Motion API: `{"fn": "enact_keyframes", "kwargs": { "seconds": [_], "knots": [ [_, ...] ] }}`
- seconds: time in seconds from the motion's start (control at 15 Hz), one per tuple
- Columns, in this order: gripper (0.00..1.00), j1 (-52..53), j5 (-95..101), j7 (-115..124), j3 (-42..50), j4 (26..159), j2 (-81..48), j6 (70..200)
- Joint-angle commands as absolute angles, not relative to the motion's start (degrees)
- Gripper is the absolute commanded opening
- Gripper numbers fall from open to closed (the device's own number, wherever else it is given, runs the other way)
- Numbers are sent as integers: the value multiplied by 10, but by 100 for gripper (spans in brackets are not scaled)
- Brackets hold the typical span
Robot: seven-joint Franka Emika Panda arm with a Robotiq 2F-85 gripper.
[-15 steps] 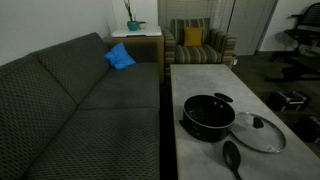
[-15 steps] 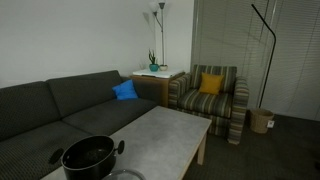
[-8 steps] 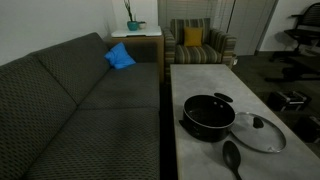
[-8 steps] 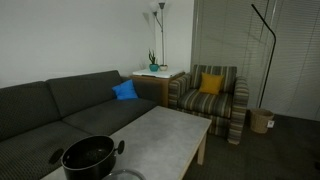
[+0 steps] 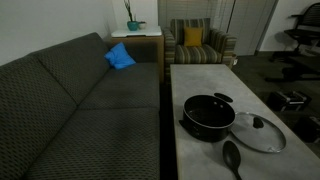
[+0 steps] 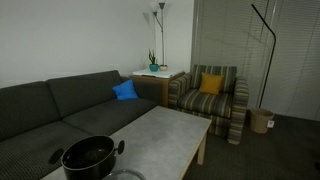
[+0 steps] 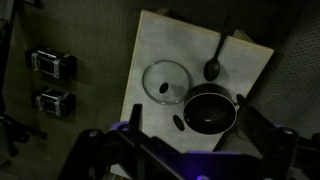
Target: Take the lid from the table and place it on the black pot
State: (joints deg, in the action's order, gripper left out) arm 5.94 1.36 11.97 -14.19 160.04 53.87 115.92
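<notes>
Wrist view: the gripper (image 7: 190, 150) occupies the bottom edge of the frame. Its two dark fingers sit at lower left and lower right with a wide gap between them, and I see nothing held.

The lid (image 7: 165, 82) lies flat on the counter (image 7: 160, 35) near the centre of the frame, above and slightly left of the gripper's gap. It is well apart from the gripper, with no contact.

The black pot (image 7: 208, 110) stands just beside the lid, to its lower right, and their rims are close or touching. I cannot tell which. The pot is uncovered and its interior is dark. A black spoon (image 7: 213, 65) lies to the upper right of the lid, bowl end nearest the pot.

In an exterior view, the lid (image 5: 258, 132) rests at lower right on the counter (image 5: 200, 80), to the right of the pot (image 5: 208, 115), with the spoon (image 5: 232, 157) below them. The arm is not in view there.

In an exterior view, the pot (image 6: 88, 157) sits at the bottom left on the counter (image 6: 160, 130).
</notes>
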Motion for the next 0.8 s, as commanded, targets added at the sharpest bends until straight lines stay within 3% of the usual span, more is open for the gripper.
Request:
{"fn": "enact_keyframes", "kwargs": {
  "seconds": [0.0, 0.73],
  "knots": [
    [100, 57, 21, 120, -137, 1595, 525, 1162],
    [100, 32, 52, 96, -110, 1572, 421, 1203]
  ]
}}
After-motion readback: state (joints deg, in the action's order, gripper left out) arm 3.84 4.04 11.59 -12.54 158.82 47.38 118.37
